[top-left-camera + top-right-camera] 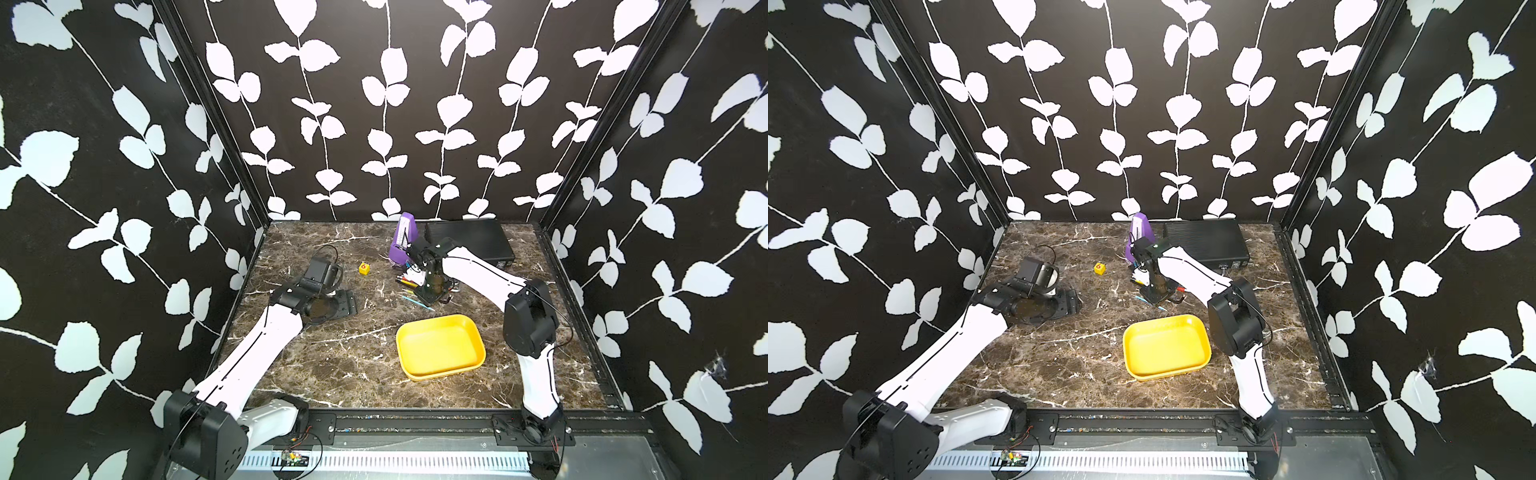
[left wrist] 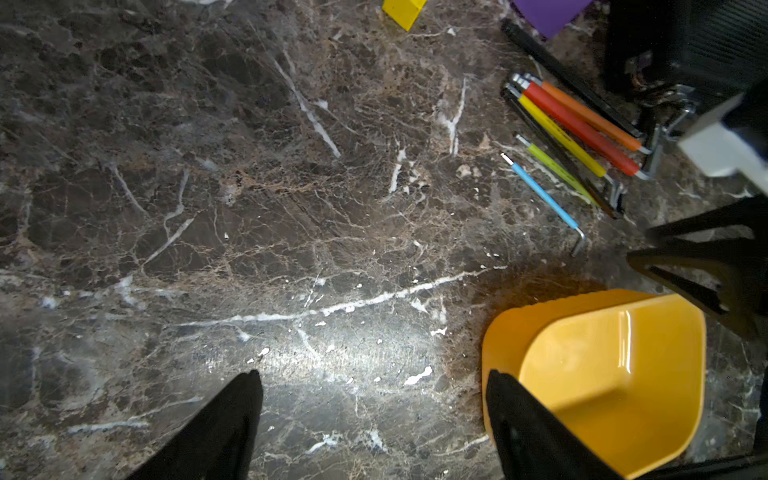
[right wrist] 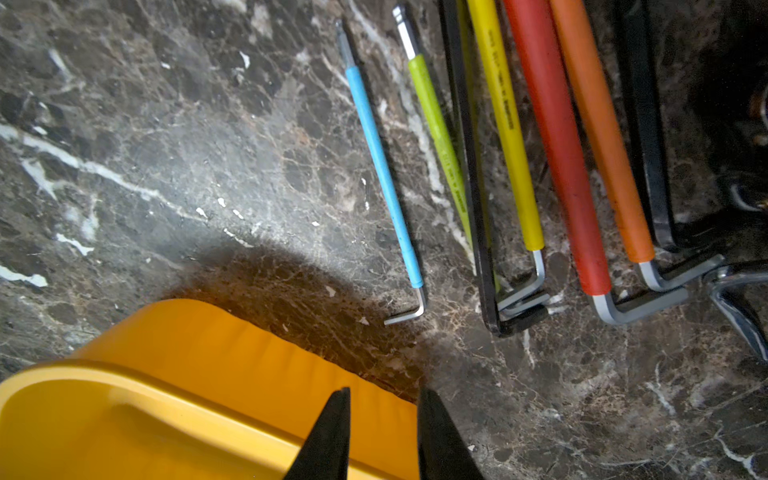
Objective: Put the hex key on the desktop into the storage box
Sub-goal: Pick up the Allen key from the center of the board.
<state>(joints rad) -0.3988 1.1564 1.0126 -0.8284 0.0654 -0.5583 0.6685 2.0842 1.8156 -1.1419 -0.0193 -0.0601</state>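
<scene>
Hanging near the storage box [image 3: 166, 374], right pincer [image 3: 384, 392] stands narrowly apart, empty; left pincer [image 2: 372, 372] spread wide, empty.

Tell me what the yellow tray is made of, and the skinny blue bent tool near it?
The storage box looks like glossy moulded plastic: smooth, one even yellow, rounded corners, with a shine streak inside. The blue hex key seems metal, silvery grey at its tip and bent end, with a matte blue sleeve, probably plastic or rubber, over the shaft.
</scene>
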